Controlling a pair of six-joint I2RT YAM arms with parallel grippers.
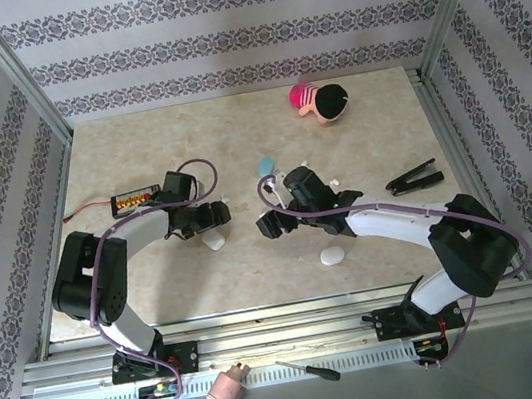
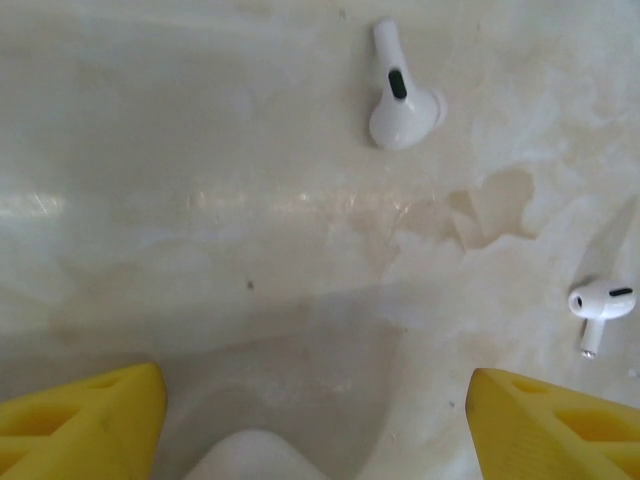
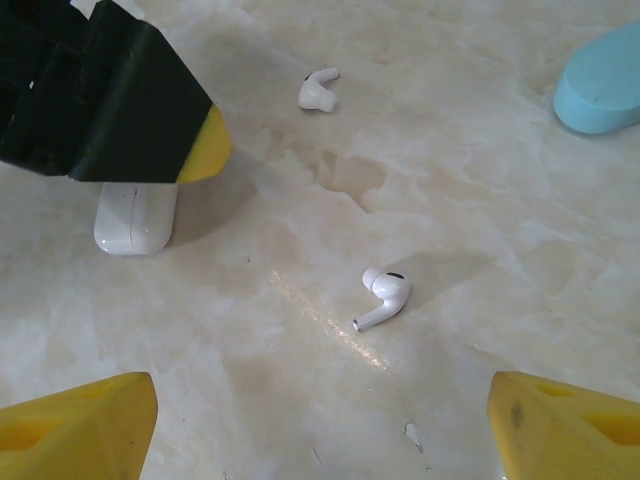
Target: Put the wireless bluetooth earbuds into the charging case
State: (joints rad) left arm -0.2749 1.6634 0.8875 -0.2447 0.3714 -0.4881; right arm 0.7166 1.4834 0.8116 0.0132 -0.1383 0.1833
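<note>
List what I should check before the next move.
1. Left claw open: ok.
2. White case inside its jaws, not gripped: ok.
3. White case open: cannot tell.
4. Right claw open and empty: ok.
5. Near earbud lying loose ahead of the right claw: ok.
6. Far earbud clear of both claws: ok.
</note>
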